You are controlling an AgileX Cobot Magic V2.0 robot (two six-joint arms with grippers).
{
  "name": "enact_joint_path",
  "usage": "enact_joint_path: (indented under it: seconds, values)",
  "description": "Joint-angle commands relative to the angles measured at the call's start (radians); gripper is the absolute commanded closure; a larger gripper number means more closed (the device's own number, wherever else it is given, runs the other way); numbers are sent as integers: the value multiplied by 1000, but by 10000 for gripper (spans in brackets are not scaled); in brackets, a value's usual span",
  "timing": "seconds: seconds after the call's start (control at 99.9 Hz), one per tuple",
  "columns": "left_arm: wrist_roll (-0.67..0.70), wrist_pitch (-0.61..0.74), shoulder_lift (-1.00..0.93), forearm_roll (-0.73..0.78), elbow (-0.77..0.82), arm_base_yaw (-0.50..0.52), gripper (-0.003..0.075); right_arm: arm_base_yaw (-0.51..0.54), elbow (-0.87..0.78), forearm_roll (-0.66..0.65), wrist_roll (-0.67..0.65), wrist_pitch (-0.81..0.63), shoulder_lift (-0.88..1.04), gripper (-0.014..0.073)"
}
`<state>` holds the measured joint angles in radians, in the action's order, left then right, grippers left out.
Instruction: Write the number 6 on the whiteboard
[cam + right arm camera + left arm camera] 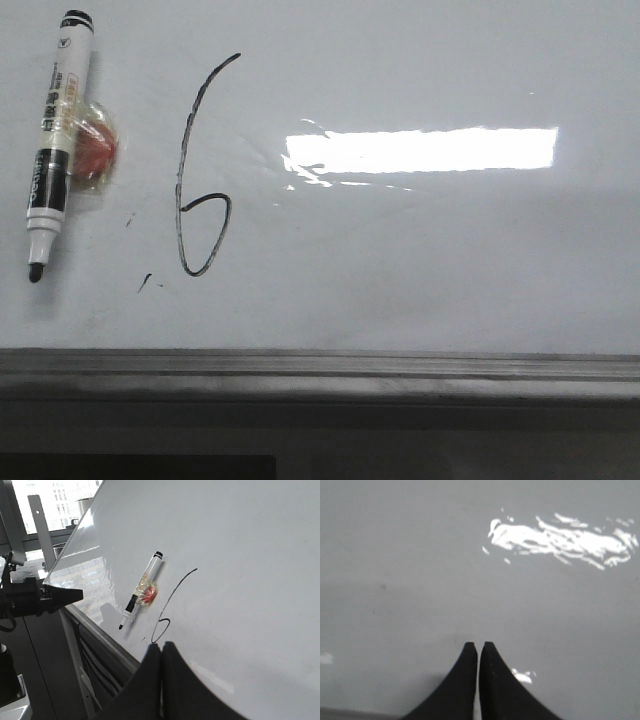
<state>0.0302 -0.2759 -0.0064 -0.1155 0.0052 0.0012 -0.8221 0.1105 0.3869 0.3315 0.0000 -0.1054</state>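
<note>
The whiteboard (430,270) fills the front view, with a dark grey ledge (320,365) below it. A thin black number 6 (198,170) is drawn at its left part; it also shows in the right wrist view (167,615). An uncapped black-and-white marker (57,140) hangs on the board left of the 6, tip down, on a red magnet (95,150). The marker shows in the right wrist view (142,587) too. My left gripper (478,645) is shut and empty over bare board. My right gripper (161,646) is shut and empty, just below the 6.
Small stray black ticks (145,282) lie low and left of the 6. A bright rectangular glare (420,150) sits right of it. In the right wrist view my left arm (35,600) reaches in beside the board's edge, with a window behind.
</note>
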Motion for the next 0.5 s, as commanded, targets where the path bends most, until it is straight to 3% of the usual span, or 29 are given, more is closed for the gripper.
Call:
enact_joint_path:
  seconds: [0.0, 0.491]
  values:
    - [7, -17, -29, -2, 43, 0, 739, 2, 25, -11, 7, -79, -8, 658]
    - [5, -30, -29, -1, 43, 0, 739, 2, 25, -11, 7, -79, -8, 658]
